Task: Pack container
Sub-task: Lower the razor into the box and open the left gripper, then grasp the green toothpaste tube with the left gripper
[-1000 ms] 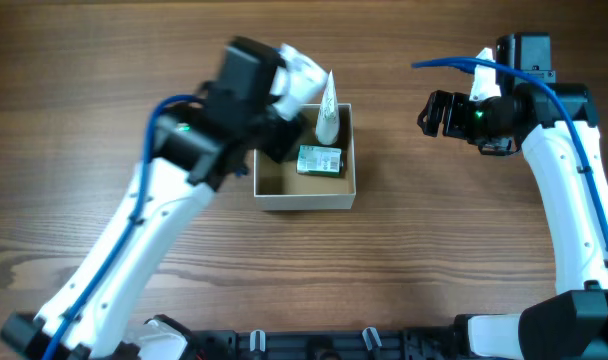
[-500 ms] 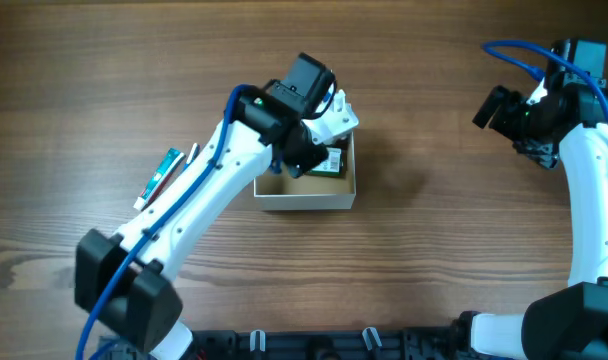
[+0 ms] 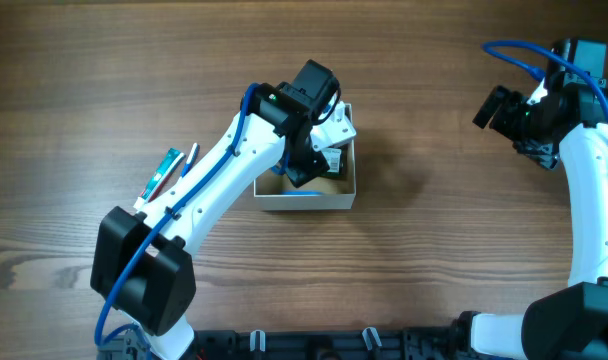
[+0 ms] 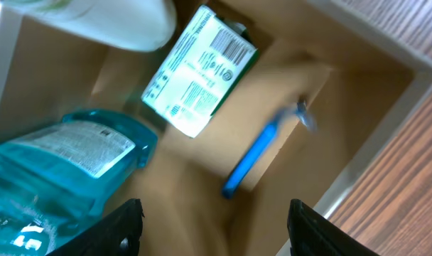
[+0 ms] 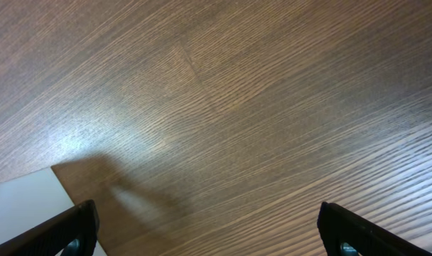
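Note:
The container (image 3: 304, 203), a white-walled box with a tan inside (image 4: 308, 92), sits mid-table. My left gripper (image 3: 306, 168) hangs over it, open (image 4: 219, 238), with nothing between its fingers. In the left wrist view a blue razor (image 4: 258, 153) lies on the box floor just ahead of the fingertips. Beside it are a green-and-white carton (image 4: 198, 71), a clear blue bottle (image 4: 60, 163) and a white tube (image 4: 102, 18). Far to the right my right gripper (image 3: 489, 108) is open (image 5: 212, 238) above bare wood, holding nothing.
A teal packet (image 3: 162, 172) and a thin pen-like stick (image 3: 189, 158) lie on the table left of the container, next to my left arm. A white corner (image 5: 24, 210) shows at the lower left of the right wrist view; I cannot tell what it is.
My left arm came down over the container and its jaws, shut earlier, have opened. The right arm drew back to the far right and then stayed still.

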### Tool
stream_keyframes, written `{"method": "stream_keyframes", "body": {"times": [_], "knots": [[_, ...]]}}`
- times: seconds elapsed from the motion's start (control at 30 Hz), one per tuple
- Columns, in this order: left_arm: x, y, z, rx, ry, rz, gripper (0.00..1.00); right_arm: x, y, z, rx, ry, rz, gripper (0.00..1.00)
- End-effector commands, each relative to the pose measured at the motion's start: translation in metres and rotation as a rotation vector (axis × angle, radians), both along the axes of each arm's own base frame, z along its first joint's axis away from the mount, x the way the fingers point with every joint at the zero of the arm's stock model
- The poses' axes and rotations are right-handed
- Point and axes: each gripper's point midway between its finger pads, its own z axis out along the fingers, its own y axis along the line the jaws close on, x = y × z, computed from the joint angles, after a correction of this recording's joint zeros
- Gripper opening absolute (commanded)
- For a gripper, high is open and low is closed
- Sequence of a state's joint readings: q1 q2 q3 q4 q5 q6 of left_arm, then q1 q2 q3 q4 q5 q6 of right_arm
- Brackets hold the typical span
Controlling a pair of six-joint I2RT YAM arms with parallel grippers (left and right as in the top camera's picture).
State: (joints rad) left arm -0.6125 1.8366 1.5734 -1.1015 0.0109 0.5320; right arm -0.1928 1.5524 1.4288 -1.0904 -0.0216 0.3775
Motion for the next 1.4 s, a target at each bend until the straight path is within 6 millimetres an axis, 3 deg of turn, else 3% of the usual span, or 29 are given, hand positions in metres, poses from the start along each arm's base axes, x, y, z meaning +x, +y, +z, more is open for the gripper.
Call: {"method": "stream_keyframes", "body": {"times": [0.0, 0.1, 0.13, 0.17, 0.23, 0.3, 0.4, 0.53, 0.7, 0.83, 1.0, 1.37], "knots": [[0.004, 0.019, 0.030, 0.014, -0.093, 0.125, 0.66, -0.001, -0.002, -0.003, -0.011, 0.012, -0.002, 1.00], [0.003, 0.037, 0.089, -0.092, -0.221, 0.265, 0.68, 0.000, -0.002, -0.003, -0.013, 0.010, 0.001, 1.00], [0.005, 0.049, 0.102, -0.106, -0.260, 0.314, 0.68, 0.000, -0.002, -0.003, -0.014, 0.009, 0.004, 1.00], [0.009, 0.075, 0.121, -0.116, -0.316, 0.418, 0.69, 0.000, -0.002, -0.003, -0.013, 0.009, 0.004, 1.00], [0.012, 0.121, 0.133, -0.121, -0.332, 0.595, 0.69, 0.000, -0.002, -0.003, -0.014, 0.010, 0.005, 1.00], [0.013, 0.164, 0.130, -0.102, -0.307, 0.759, 0.69, 0.000, -0.002, -0.003, -0.014, 0.009, 0.006, 1.00], [0.018, 0.217, 0.105, -0.128, -0.218, 0.943, 0.70, 0.002, 0.000, -0.002, -0.004, 0.001, 0.011, 1.00], [0.023, 0.249, 0.044, -0.176, -0.085, 1.065, 0.72, 0.003, 0.001, -0.002, 0.004, -0.006, 0.014, 1.00], [0.017, 0.272, -0.038, -0.044, 0.062, 1.104, 0.72, 0.003, 0.001, -0.002, 0.003, -0.006, 0.015, 1.00], [0.015, 0.272, -0.080, 0.013, 0.169, 1.047, 0.71, 0.003, 0.001, -0.002, 0.001, -0.006, 0.023, 1.00], [0.016, 0.273, -0.107, 0.033, 0.217, 1.049, 0.71, 0.003, 0.001, -0.002, -0.003, -0.005, 0.033, 1.00], [0.021, 0.293, -0.112, 0.041, 0.187, 1.096, 0.71, 0.004, 0.001, -0.001, -0.005, -0.008, 0.036, 1.00]]}}
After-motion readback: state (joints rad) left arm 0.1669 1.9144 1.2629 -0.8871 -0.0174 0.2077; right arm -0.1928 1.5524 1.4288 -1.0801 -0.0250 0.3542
